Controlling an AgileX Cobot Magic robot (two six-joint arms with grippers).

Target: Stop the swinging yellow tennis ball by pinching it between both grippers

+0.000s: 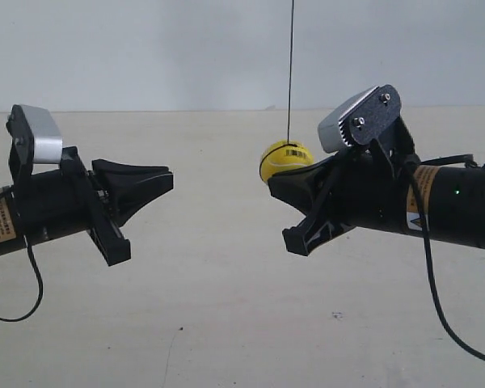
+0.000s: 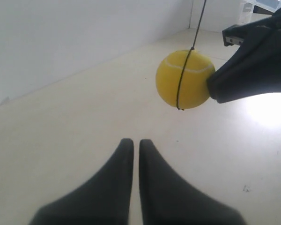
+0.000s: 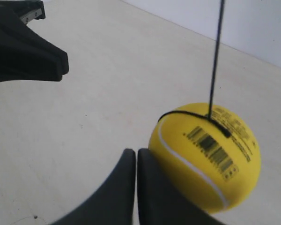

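Observation:
The yellow tennis ball (image 1: 285, 160) hangs on a thin dark string (image 1: 290, 69) above the table. In the right wrist view the ball (image 3: 210, 154) shows its white seam and barcode label, and rests against the side of my right gripper (image 3: 133, 152), whose jaws are shut with nothing between them. My left gripper (image 2: 133, 142) is also shut and empty, a clear gap short of the ball (image 2: 185, 78). In the exterior view the left gripper (image 1: 168, 181) is at the left and the right gripper (image 1: 273, 183) at the right, just under the ball.
A pale table (image 1: 226, 307) runs under both arms, with a white wall (image 1: 145, 48) behind. A black cable (image 1: 436, 299) loops down from the arm at the exterior view's right, and another cable (image 1: 34, 283) hangs under the left arm.

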